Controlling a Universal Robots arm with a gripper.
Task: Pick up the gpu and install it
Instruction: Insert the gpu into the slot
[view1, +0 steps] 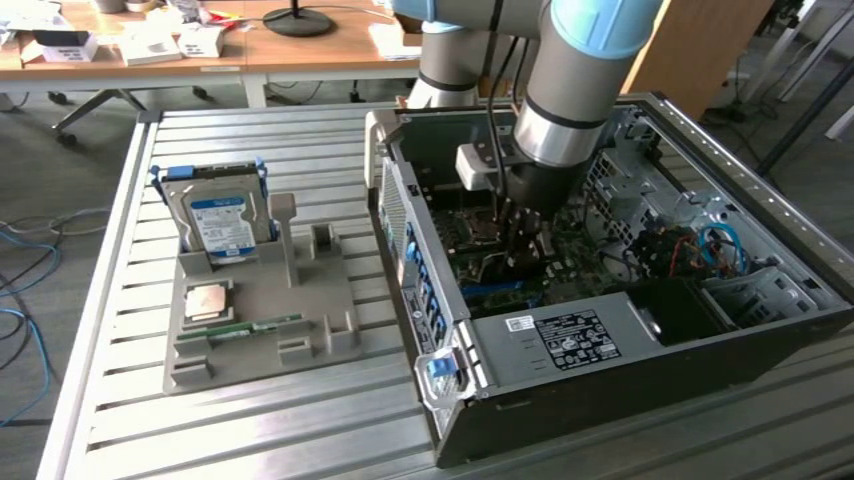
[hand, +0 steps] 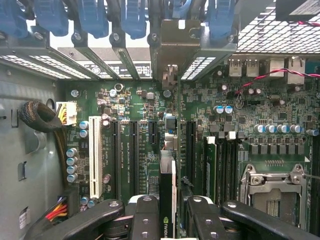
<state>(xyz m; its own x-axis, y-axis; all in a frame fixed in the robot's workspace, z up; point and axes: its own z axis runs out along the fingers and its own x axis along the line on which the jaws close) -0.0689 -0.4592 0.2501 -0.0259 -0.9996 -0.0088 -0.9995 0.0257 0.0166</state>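
The gripper (hand: 169, 220) has its jaws clamped on the gpu (hand: 167, 185), one finger on each face, holding the card edge-on over the motherboard (hand: 135, 100) inside the case (view1: 574, 400). To do this step well, I judge that the card's lower edge should run parallel to its slot and that its bracket (hand: 175, 45) should meet the rear opening squarely (a tilt would seat one end first). The wrist view gives that alignment, though I cannot quite tell which slot lies under the card. The exterior view adds the arm (view1: 574, 90) reaching down at upper centre-right of the frame, with the tray (view1: 254, 340) and hard drive (view1: 220, 220) at left.
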